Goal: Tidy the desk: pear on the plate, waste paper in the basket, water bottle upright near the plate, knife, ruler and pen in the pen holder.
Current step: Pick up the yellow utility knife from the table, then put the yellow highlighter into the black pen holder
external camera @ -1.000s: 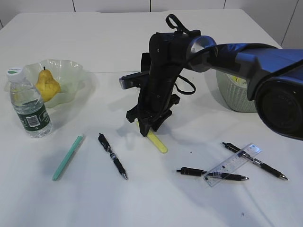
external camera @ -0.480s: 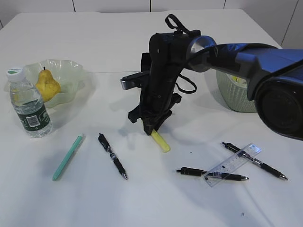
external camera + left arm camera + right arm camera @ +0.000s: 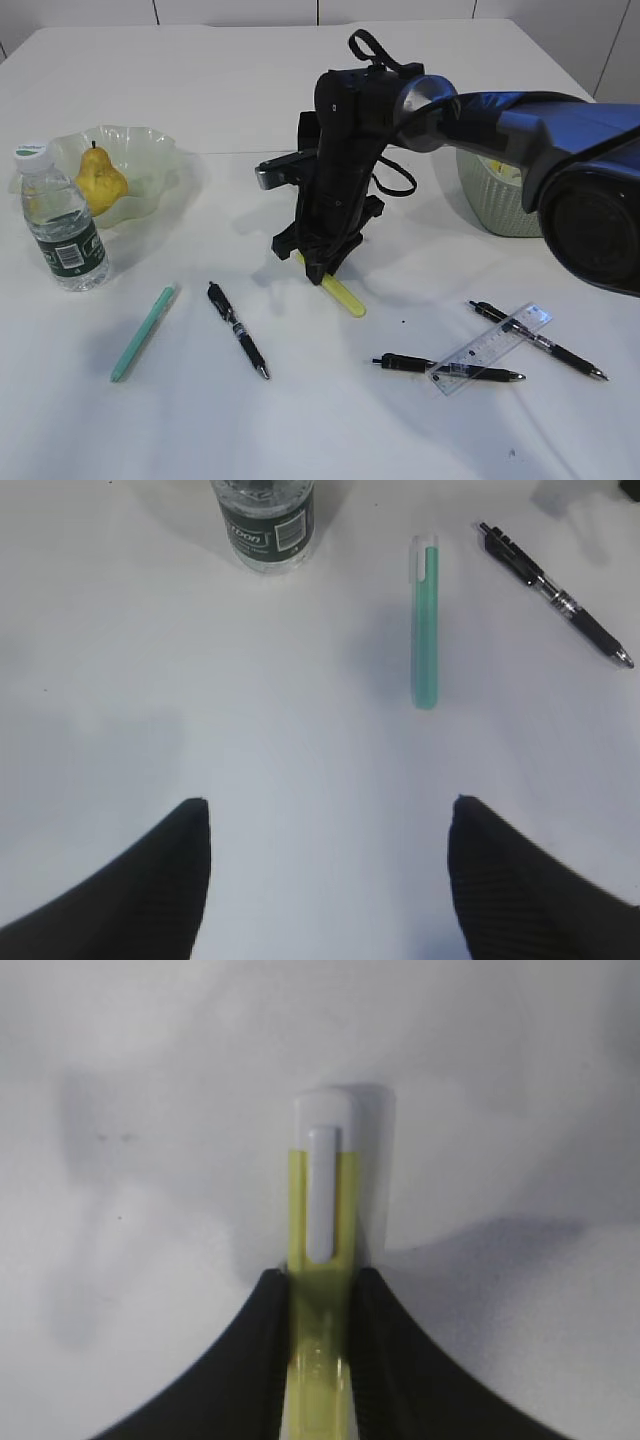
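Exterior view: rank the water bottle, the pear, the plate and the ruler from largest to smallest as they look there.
1. plate, widest of the four
2. water bottle
3. ruler, long but thin; it lies nearer the camera, so its rank against the bottle is unsure
4. pear, smallest

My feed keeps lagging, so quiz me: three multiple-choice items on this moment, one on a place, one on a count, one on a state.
1. Where is the pear?
A. On the plate
B. In the basket
C. Beside the ruler

2. How many black pens lie on the desk?
A. One
B. Three
C. Five

3. What is the right gripper doing?
A. Hanging open over bare desk
B. Holding the water bottle
C. Shut on the yellow pen

Answers:
1 A, the pear sits inside the wavy green dish.
2 B, one lies left of the gripper and two by the ruler.
3 C, the right wrist view shows both fingers pressed against the yellow barrel.
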`<move>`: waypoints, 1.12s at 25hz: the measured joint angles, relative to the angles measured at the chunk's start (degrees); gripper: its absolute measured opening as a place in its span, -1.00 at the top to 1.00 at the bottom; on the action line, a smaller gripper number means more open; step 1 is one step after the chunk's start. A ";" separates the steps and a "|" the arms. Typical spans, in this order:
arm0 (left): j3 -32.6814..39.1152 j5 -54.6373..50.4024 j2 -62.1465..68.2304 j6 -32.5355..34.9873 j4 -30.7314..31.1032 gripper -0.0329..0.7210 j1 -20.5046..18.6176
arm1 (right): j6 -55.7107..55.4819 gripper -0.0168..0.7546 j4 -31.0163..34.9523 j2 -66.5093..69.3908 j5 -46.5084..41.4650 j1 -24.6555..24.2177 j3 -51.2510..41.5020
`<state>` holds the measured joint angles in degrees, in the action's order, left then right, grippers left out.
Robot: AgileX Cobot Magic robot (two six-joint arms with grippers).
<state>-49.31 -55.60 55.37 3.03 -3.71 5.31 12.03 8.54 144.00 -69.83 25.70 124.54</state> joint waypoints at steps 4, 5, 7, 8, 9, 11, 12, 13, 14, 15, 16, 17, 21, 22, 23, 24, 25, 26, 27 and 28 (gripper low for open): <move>0.00 -0.12 0.00 0.00 0.00 -0.46 0.00 | 0.00 0.54 0.00 0.00 0.00 0.00 0.00; 0.00 -0.12 0.00 0.00 0.00 -0.46 0.00 | 0.00 0.54 0.00 0.00 0.00 0.00 0.00; 0.00 -0.12 0.00 0.00 0.00 -0.46 0.00 | 0.00 0.54 0.00 0.00 0.00 0.00 0.00; 0.00 -0.12 0.00 0.00 0.00 -0.46 0.00 | 0.00 0.54 0.00 0.00 0.00 0.00 0.00; 0.00 -0.12 0.00 0.00 0.00 -0.46 0.00 | 0.00 0.54 0.11 0.00 0.00 0.00 0.00; 0.00 -0.12 0.00 0.00 0.00 -0.46 0.00 | 0.00 0.54 0.74 0.00 0.00 0.00 0.00; 0.00 -0.12 0.00 0.00 0.00 -0.46 0.00 | 0.00 0.54 1.21 0.00 -0.02 0.00 0.13; 0.00 -0.12 0.00 0.00 0.00 -0.46 0.00 | 0.00 0.54 1.66 0.00 -0.12 0.00 0.41; 0.00 -0.12 0.00 0.00 0.00 -0.46 0.00 | 0.00 0.54 1.85 0.00 -0.12 0.00 0.80; 0.00 -0.12 0.00 0.00 0.00 -0.46 0.00 | -0.13 0.54 2.11 0.00 -0.12 0.00 1.29; 0.00 -0.12 0.00 0.00 0.00 -0.46 0.00 | -0.36 0.54 2.31 0.00 -0.12 0.00 1.76; 0.00 -0.12 0.00 0.00 0.00 -0.46 0.00 | -0.62 0.54 2.53 -0.32 -0.12 0.00 2.16; 0.00 -0.34 0.00 0.00 -0.28 -0.46 0.00 | -1.34 0.54 3.45 -1.74 -0.12 0.00 3.13; 0.00 -0.34 0.00 0.00 -0.56 -0.46 0.00 | -1.55 0.54 3.60 -2.21 -0.12 0.00 3.13; 0.00 -0.34 0.00 0.00 -0.69 -0.45 0.00 | -1.86 0.54 3.79 -2.58 -0.12 0.00 3.13; 0.00 -0.34 0.00 0.00 -0.83 -0.45 0.00 | -1.98 0.54 3.83 -2.96 -0.12 0.00 3.13; 0.00 -0.34 0.00 0.00 -0.95 -0.44 0.00 | -2.07 0.54 3.87 -3.34 -0.12 0.00 3.13; 0.00 -0.34 0.00 0.00 -1.04 -0.44 0.00 | -2.13 0.54 4.11 -3.72 -0.15 0.00 3.13; 0.00 -0.34 0.00 0.00 -1.17 -0.44 0.00 | -2.22 0.54 4.14 -4.22 -0.15 0.00 3.13; 0.00 -0.34 0.00 0.00 -1.31 -0.44 0.00 | -2.26 0.54 4.23 -4.54 -0.25 0.00 3.13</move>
<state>-49.31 -55.94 55.37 3.03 -5.01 5.31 9.77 12.78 139.45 -70.08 25.70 127.67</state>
